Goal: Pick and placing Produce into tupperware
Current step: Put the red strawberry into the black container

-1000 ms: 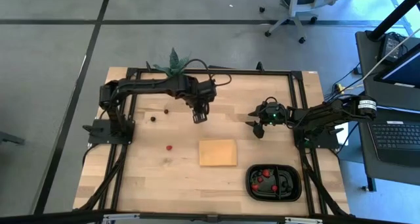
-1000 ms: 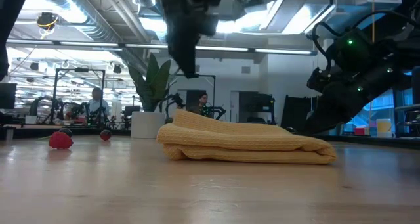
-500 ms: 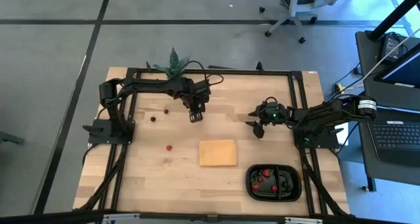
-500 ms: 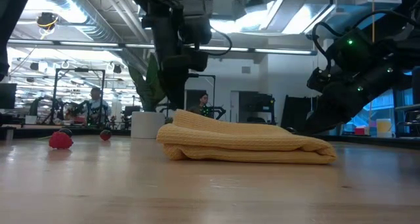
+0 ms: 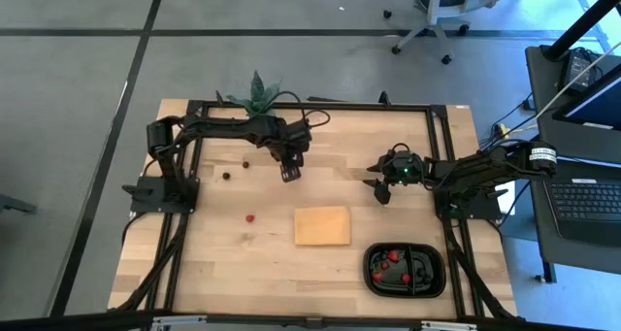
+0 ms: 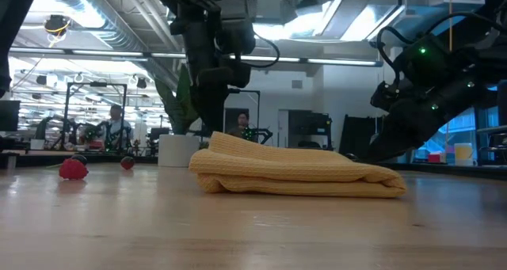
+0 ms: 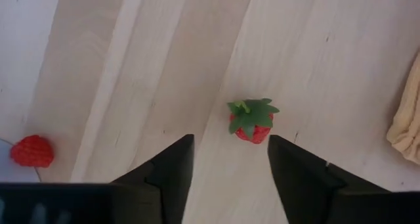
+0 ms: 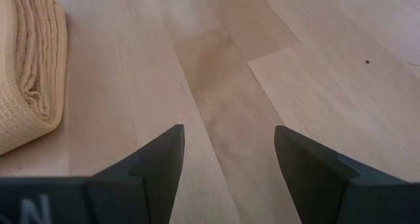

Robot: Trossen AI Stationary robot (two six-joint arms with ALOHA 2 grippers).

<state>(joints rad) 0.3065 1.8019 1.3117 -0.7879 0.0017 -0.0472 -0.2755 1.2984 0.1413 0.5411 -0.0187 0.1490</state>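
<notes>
Bench (image 5: 213,273): wood top, black frame, both arms over the far half.

Cloth (image 5: 322,225): folded tan pad at mid-bench, not part of the job.

Tray (image 5: 405,271): near right corner, beside the cloth. Two compartments; several red berries already sit in the left one, and something dark shows in the right one, too small to identify. So part of the load is done.

Plant (image 5: 256,90): at the far edge, ignore.

Left tool (image 5: 288,171): over the far-centre bench, pointing down, fingers apart with nothing between them. Its wrist view puts a strawberry (image 7: 252,120) with a green top on the bench just past the fingertips, roughly in line with the gap. A second red berry (image 7: 31,151) lies off to the side there.

Right tool (image 5: 381,190): parked over the right-centre bench, well apart from the tray. Fingers spread, empty; wrist view shows only bare wood and the cloth edge.

Still loose on the bench from above: one red berry (image 5: 249,217) left of the cloth, and two dark berries (image 5: 226,174) further back near the left arm.

Judgement: left arm looks to be lining up on the strawberry. About three pieces left to move, so the job reads as somewhere past halfway, not close to done.
</notes>
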